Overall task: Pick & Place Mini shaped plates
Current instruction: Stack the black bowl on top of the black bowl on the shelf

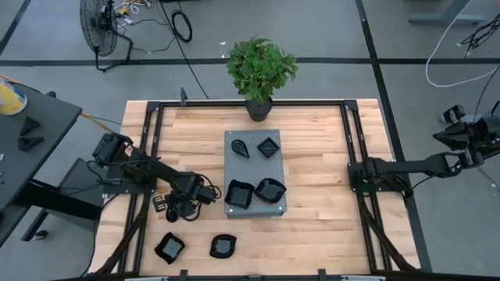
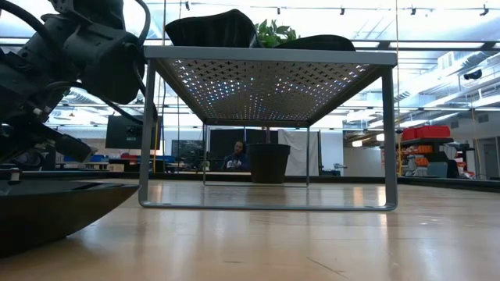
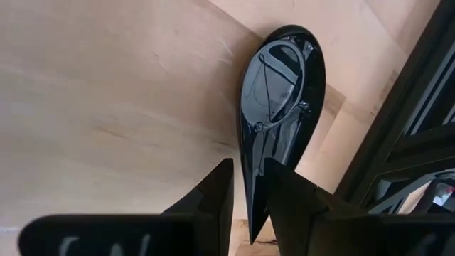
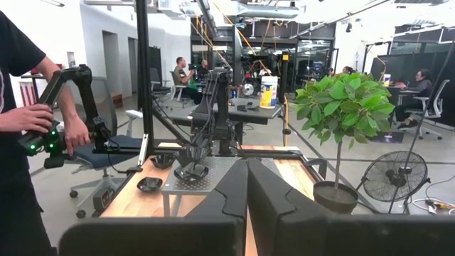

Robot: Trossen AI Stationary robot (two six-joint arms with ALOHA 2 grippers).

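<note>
My left gripper [image 1: 173, 207] [image 3: 249, 167] hovers over the table's near-left part, left of the grey perforated slab [image 1: 254, 168], and is part open around a glossy black teardrop dish [image 3: 277, 92]. In the high view the gripper hides that dish. Several more black dishes sit on the slab: a teardrop [image 1: 243, 146], a square [image 1: 268, 146] and two rounded ones [image 1: 238, 193] [image 1: 269, 190]. Two others lie flat on the wood near the near edge [image 1: 169, 247] [image 1: 223, 246]. My right gripper [image 1: 440, 133] [image 4: 247, 167] waits shut at the table's right side, touching nothing. My left gripper has the teardrop dish between its two fingers [image 3: 217, 195] at the pointed end [image 3: 250, 195]. The dish runs straight on from the fingers, its broad rounded end [image 3: 288, 43] farthest from them. It lies on the wood.
The slab stands on thin legs [image 2: 144, 156], with open space beneath it. A potted plant [image 1: 262, 70] sits at the far edge. Black frame rails [image 1: 152, 148] run along the table's left and right sides. A person stands beside the table in the right wrist view [image 4: 21, 107].
</note>
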